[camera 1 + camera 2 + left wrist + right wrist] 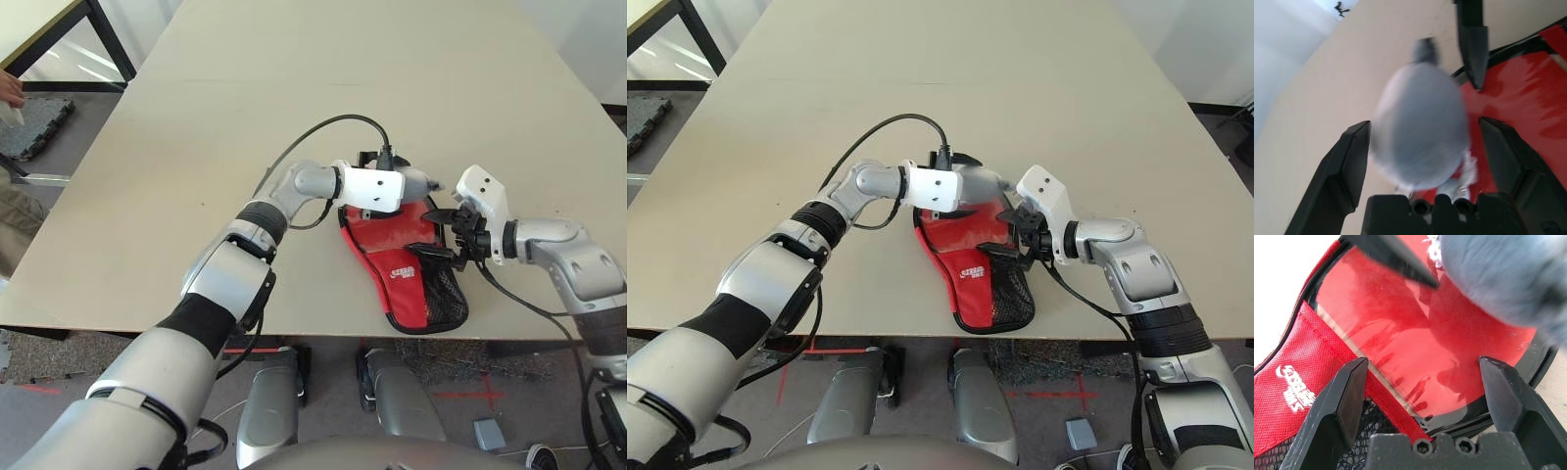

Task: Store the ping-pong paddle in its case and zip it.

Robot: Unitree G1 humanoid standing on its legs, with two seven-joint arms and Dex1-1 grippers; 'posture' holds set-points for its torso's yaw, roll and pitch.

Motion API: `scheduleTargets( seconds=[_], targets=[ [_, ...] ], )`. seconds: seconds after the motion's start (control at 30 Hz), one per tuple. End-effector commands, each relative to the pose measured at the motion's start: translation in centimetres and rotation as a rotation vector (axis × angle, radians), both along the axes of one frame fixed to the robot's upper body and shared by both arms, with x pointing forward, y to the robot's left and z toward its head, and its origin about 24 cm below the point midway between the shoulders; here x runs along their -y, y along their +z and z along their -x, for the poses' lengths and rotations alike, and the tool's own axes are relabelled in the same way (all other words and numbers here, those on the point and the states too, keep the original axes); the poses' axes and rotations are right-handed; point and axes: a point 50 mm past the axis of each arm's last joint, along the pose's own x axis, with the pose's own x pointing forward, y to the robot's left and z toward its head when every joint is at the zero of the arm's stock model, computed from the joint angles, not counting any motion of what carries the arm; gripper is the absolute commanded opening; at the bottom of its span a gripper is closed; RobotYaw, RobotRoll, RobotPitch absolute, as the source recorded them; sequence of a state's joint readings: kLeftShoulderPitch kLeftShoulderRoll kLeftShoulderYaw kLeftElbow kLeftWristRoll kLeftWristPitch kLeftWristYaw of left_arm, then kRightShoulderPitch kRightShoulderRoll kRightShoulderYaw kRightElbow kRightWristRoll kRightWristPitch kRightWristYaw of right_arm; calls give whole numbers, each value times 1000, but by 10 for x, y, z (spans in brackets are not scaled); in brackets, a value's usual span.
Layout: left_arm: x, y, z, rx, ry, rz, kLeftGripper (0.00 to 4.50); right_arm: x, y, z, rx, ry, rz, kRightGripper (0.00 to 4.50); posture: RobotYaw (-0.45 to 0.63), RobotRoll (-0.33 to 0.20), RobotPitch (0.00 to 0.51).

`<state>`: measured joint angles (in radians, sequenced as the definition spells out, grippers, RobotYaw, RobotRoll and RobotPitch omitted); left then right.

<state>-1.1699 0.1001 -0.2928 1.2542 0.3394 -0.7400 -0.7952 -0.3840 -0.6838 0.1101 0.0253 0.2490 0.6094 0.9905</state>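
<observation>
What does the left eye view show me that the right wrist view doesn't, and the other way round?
Left eye view, missing from the right wrist view: a person's hand at the far left, a black cable arching by the left arm, and red tape on the floor.

Right wrist view, missing from the left eye view: two screws between the right gripper's open fingers, and a tan strip edging the glossy red area.

Both: the red case with its white logo and black mesh, and a rounded grey object.

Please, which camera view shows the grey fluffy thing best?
The left wrist view: the fluffy thing is large, nearly whole. The right wrist view cuts it off; both eye views show it small, partly covered.
</observation>
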Motion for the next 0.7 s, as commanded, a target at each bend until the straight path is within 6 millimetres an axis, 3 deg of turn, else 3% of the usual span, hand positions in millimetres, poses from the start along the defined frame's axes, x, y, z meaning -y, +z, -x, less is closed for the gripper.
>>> scheduleTargets(
  seconds=[0.03,0.17,0.4,0.53,0.7],
  targets=[
    [-8,14,-3,5,6,62,4468,2,-46,11,-204,-29,60,4500,-28,0,177],
    [-23,20,-8,-20,36,92,4468,1,-46,9,-201,-24,60,4500,-24,0,177],
    [-51,8,-6,-262,28,65,4468,0,-46,5,-196,-20,59,4500,-4,0,171],
    [-54,-11,9,-576,-26,35,4468,-1,-46,3,-192,-14,58,4500,2,0,168],
    [-48,-17,20,-625,-10,2,4468,-2,-47,2,-190,-10,58,4500,0,0,167]
  ],
)
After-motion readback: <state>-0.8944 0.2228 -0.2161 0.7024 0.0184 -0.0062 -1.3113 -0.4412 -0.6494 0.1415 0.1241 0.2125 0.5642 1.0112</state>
